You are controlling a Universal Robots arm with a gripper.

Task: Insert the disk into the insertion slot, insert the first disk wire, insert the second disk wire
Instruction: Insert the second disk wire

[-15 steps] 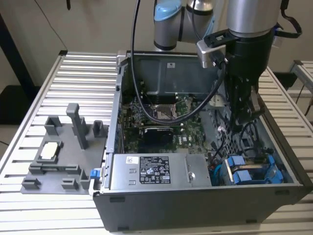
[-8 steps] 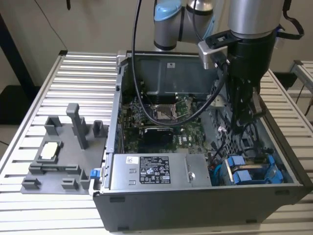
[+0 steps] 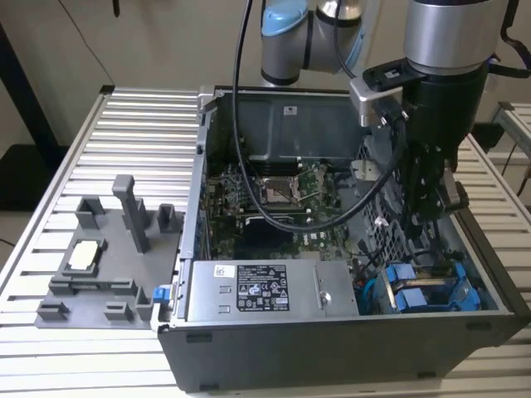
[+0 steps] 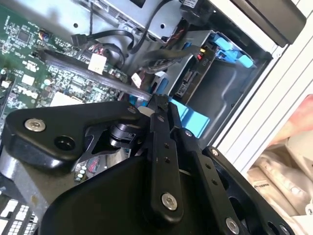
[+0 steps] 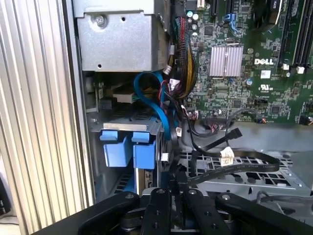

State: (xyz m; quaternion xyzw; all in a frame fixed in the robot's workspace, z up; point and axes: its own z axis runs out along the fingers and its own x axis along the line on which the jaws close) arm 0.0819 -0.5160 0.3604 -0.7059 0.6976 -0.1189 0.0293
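Observation:
The disk point(image 5: 145, 177), in its blue carrier point(image 5: 124, 147), sits in the insertion slot point(image 5: 122, 125) of the grey drive cage. In the exterior view its blue tabs point(image 3: 405, 290) show at the case's front right corner. My gripper point(image 3: 425, 217) reaches down into the case just behind the cage. In both wrist views its fingers are shut on a flat black disk wire point(image 5: 234, 169) that runs away over the perforated metal. The gripper point(image 4: 157, 104) holds the wire's end close to the disk's connector edge point(image 4: 188, 81). Seen in the first wrist view, the gripper point(image 5: 175, 182) is beside the blue tabs.
The silver power-supply box point(image 3: 257, 288) stands to the exterior view's left of the cage. The green motherboard point(image 3: 265, 199) lies behind it. A bundle of coloured cables point(image 5: 185, 63) and a blue cable point(image 5: 157, 110) hang near the cage. A grey fixture point(image 3: 99, 265) stands on the ribbed table.

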